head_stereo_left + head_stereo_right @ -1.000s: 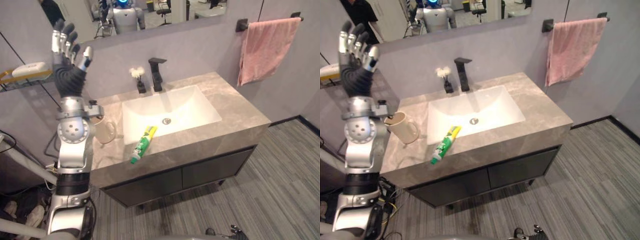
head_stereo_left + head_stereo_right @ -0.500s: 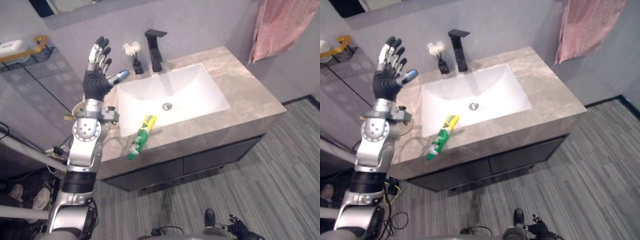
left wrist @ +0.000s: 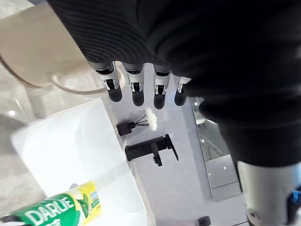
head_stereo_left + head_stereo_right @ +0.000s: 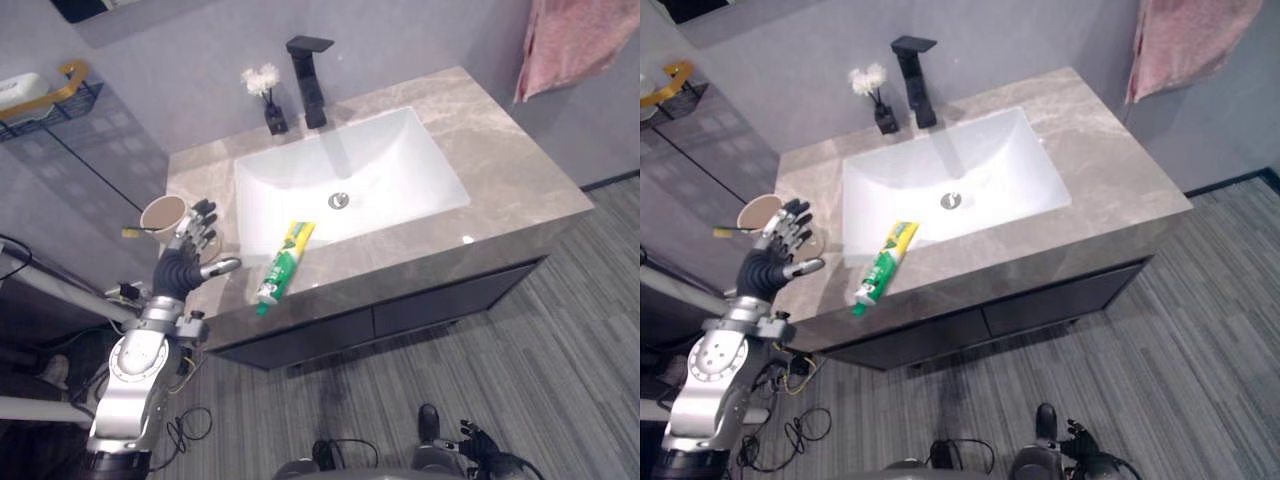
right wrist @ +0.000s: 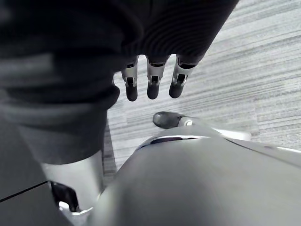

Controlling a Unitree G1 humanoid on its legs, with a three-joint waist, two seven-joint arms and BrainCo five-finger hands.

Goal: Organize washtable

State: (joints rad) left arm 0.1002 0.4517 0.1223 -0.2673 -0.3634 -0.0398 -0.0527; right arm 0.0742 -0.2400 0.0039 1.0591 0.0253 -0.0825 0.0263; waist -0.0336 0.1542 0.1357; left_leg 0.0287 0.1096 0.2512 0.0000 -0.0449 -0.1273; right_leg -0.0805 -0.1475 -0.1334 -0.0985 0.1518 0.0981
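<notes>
A green and yellow toothpaste tube (image 4: 283, 266) lies on the grey stone countertop (image 4: 520, 190), across the front rim of the white sink (image 4: 400, 160). A beige cup (image 4: 164, 214) stands at the counter's left end with a yellowish stick poking out of it. My left hand (image 4: 186, 264) hovers open just in front of the cup, left of the tube, holding nothing. In the left wrist view its straight fingers (image 3: 136, 89) point past the cup (image 3: 42, 47). My right hand (image 5: 150, 77) hangs open low over the floor.
A black faucet (image 4: 308, 66) and a small black vase of white flowers (image 4: 267, 96) stand behind the sink. A pink towel (image 4: 585, 40) hangs at the back right. A wire wall shelf (image 4: 40, 95) with a white soap sits far left.
My left arm has dropped from high in front of the wall to counter height beside the cup, hand still open. The camera has tilted down.
</notes>
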